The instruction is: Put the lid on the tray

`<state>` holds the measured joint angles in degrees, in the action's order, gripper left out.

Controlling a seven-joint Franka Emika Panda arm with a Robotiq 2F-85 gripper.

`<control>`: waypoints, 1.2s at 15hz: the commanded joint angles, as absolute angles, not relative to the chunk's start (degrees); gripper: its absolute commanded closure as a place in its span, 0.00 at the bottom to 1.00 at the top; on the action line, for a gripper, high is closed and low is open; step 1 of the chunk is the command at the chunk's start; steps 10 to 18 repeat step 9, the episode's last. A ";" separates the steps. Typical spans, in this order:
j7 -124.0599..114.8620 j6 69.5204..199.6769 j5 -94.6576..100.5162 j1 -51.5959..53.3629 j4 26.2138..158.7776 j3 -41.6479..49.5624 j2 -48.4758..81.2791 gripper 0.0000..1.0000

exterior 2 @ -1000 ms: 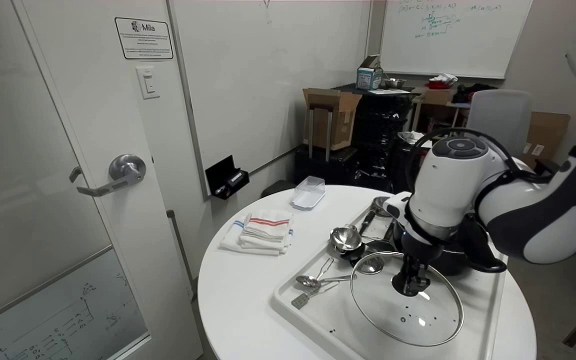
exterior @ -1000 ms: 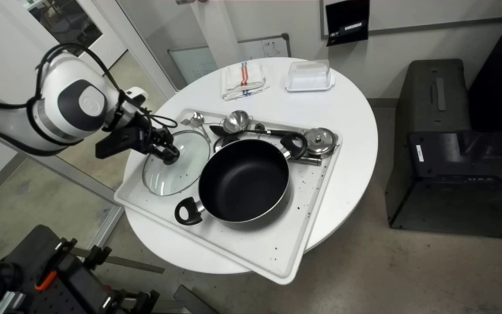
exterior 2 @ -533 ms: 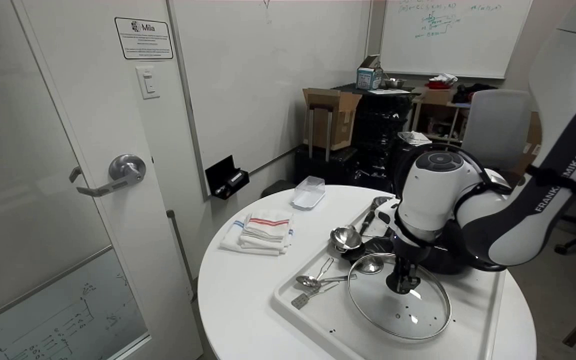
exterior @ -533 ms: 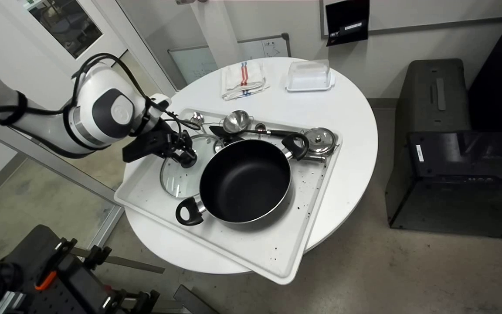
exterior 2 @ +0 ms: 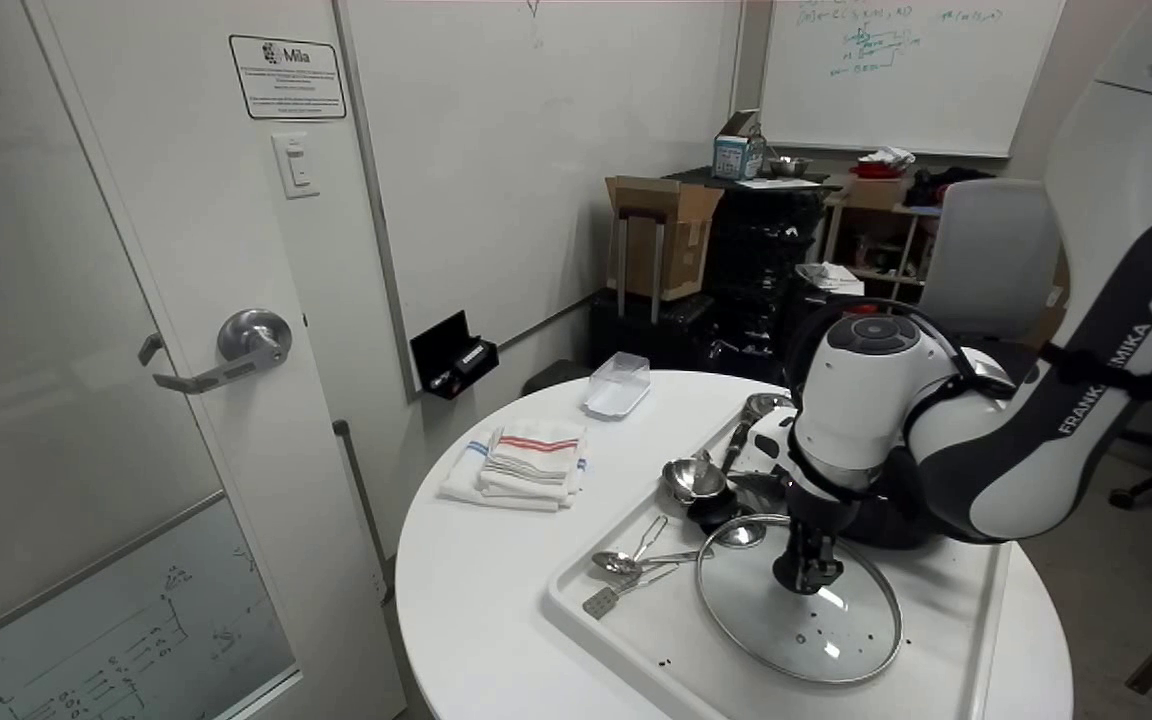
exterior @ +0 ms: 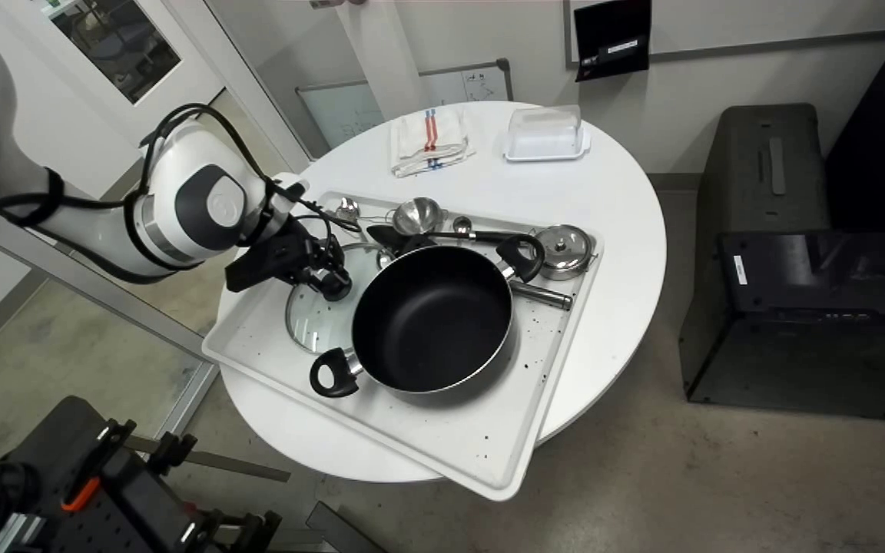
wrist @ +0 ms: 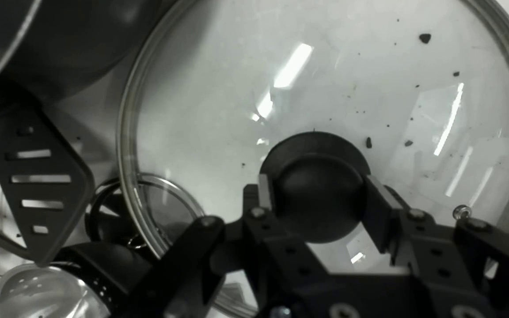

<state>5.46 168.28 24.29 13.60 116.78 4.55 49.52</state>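
Gripper (wrist: 323,201) clamped on the knob (wrist: 318,196) of the lid (wrist: 329,110), which hangs or rests (contact unclear) over the tray (exterior: 442,430) beside the pot (exterior: 433,319); edge overlaps a round utensil (wrist: 108,216), so release here might leave it tilted or sliding.

1. Lid (exterior 2: 798,624): clear, silver-rimmed, black knob (wrist: 318,190).
2. Gripper (wrist: 322,201), pot (exterior: 432,319): black.
3. Tray (exterior: 458,428): white, dark-specked.
4. Towels (exterior: 431,140) at the white table's (exterior: 633,238) twelve o'clock in an exterior view: white, red and blue stripes.
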 commanded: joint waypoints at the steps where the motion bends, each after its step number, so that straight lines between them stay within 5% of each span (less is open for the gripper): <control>1: 7.87 168.68 23.67 13.22 117.00 4.45 49.74 0.54; 2: 8.11 168.44 23.64 13.03 117.47 4.28 49.26 0.25; 7: 9.03 167.18 23.61 12.44 125.82 2.81 41.15 0.00; 18: 9.68 166.40 23.31 11.66 129.74 1.60 36.73 0.00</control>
